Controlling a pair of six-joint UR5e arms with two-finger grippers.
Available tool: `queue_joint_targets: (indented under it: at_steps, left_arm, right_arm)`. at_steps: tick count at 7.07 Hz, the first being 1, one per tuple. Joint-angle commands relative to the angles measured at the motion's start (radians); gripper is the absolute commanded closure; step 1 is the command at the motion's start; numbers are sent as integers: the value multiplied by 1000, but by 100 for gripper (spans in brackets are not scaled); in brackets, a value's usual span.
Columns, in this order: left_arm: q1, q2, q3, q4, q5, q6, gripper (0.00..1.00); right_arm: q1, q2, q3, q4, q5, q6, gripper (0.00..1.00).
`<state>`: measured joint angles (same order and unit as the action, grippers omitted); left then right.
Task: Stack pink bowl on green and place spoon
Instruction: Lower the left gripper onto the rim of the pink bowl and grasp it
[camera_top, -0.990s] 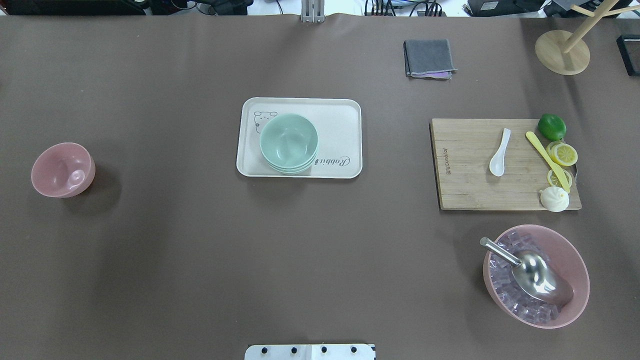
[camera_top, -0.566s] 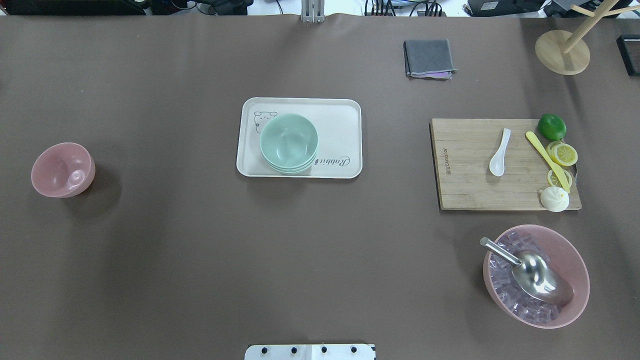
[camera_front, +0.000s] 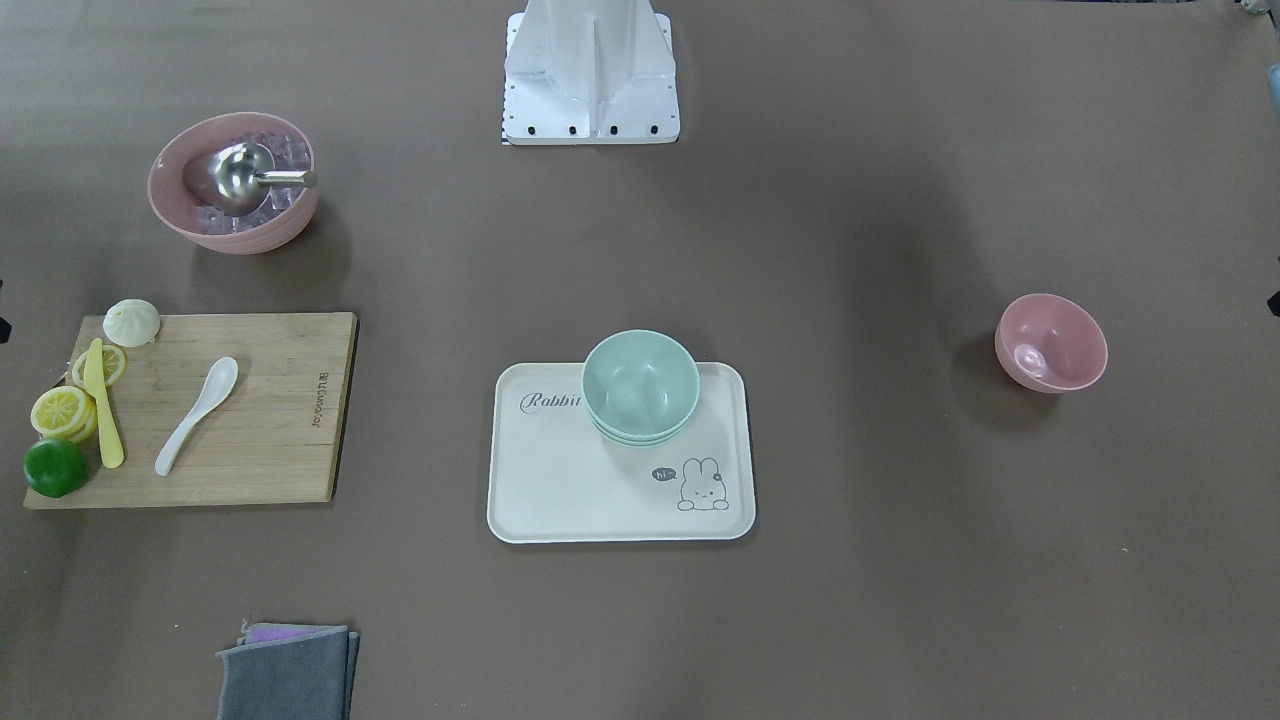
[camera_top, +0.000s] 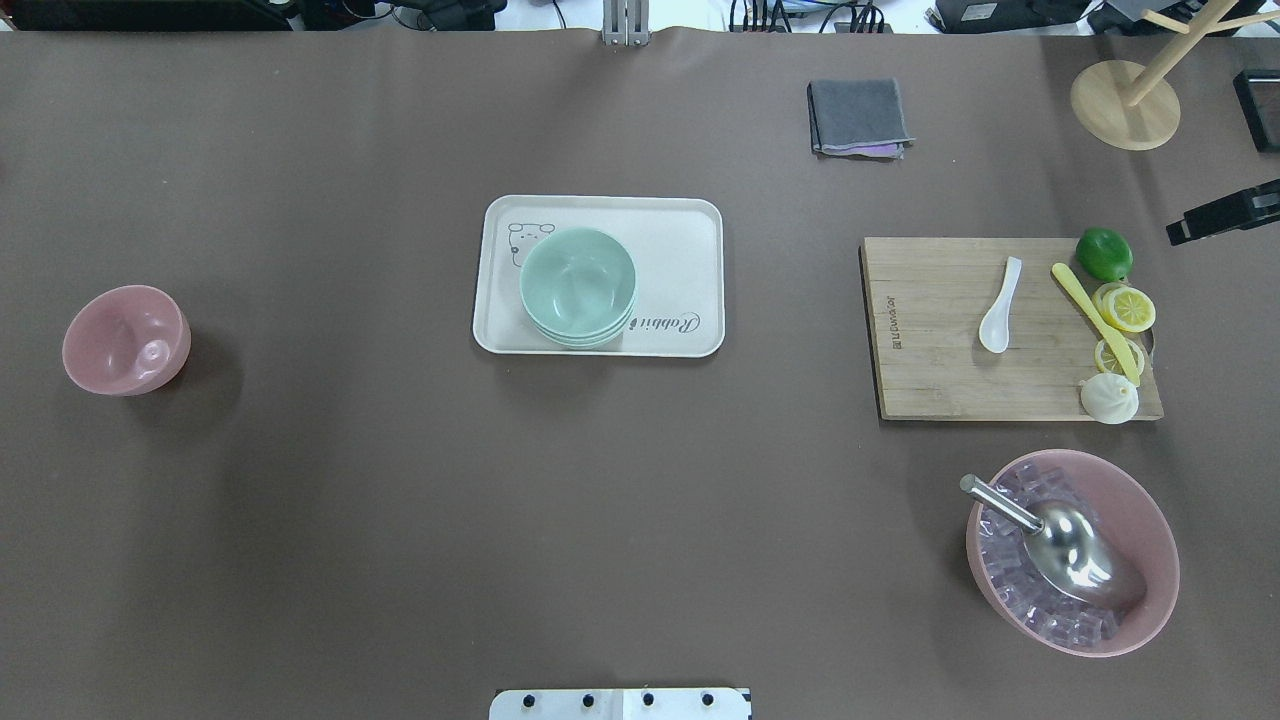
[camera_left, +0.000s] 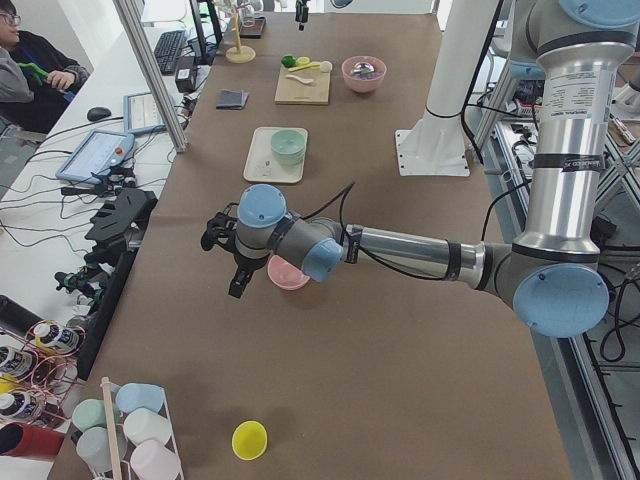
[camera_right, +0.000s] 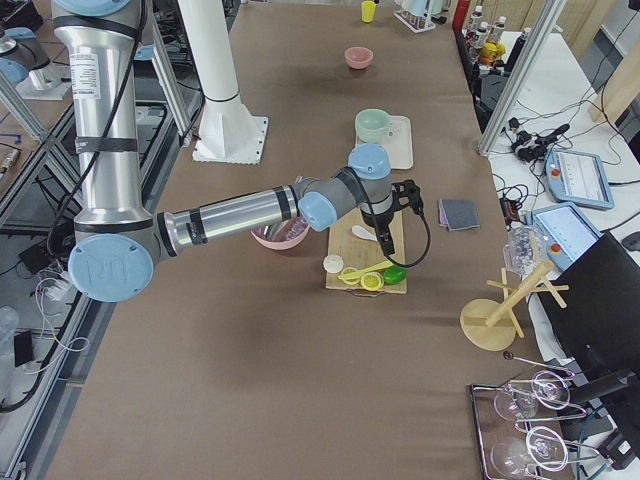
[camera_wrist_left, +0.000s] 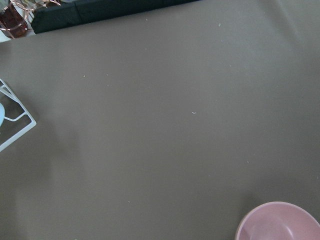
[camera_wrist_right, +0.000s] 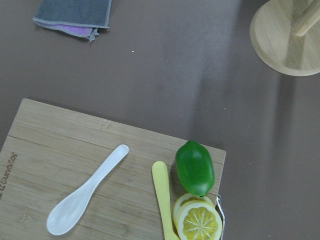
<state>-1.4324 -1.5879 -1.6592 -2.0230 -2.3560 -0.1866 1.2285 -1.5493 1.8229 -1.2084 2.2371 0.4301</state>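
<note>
- The pink bowl (camera_top: 125, 340) stands upright on the desk (camera_top: 350, 500), at the left side of the overhead frame and well apart from the tray (camera_top: 680, 230).
- The green bowl (camera_top: 577, 285) sits on the tray in the centre of the frame, over the tray's left half.
- The spoon (camera_top: 1000, 305) lies flat on the cutting board (camera_top: 930, 340) at the right side, near a yellow knife (camera_top: 1095, 320) and a lime (camera_top: 1104, 254).
- The left gripper (camera_left: 228, 262) hangs near the pink bowl, left of centre in the exterior left view. Its fingers are apart.
- The right gripper (camera_right: 408, 198) hangs by the cutting board, in the centre of the exterior right view. Its fingers are also apart.
- The left wrist view shows part of the pink bowl, in the lower right corner.
</note>
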Motion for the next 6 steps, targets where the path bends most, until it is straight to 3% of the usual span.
queue_joint_targets:
  at_steps: [1,3,5,6]
  left_arm:
    - [93,55,19,-123,3,-110,2]
    - [230,69,80,-244,120,-242,2]
    - [298,60,159,-385,127,-357,4]
    - [303,55,162,-393,127,-381,12]
  right_arm:
    - [-53,-3,3,52,-24,84,0]
    - [-53,-11,9,53,-22,82,0]
    - [-53,-14,7,69,-25,82,0]
    - [-53,-17,7,69,-24,82,0]
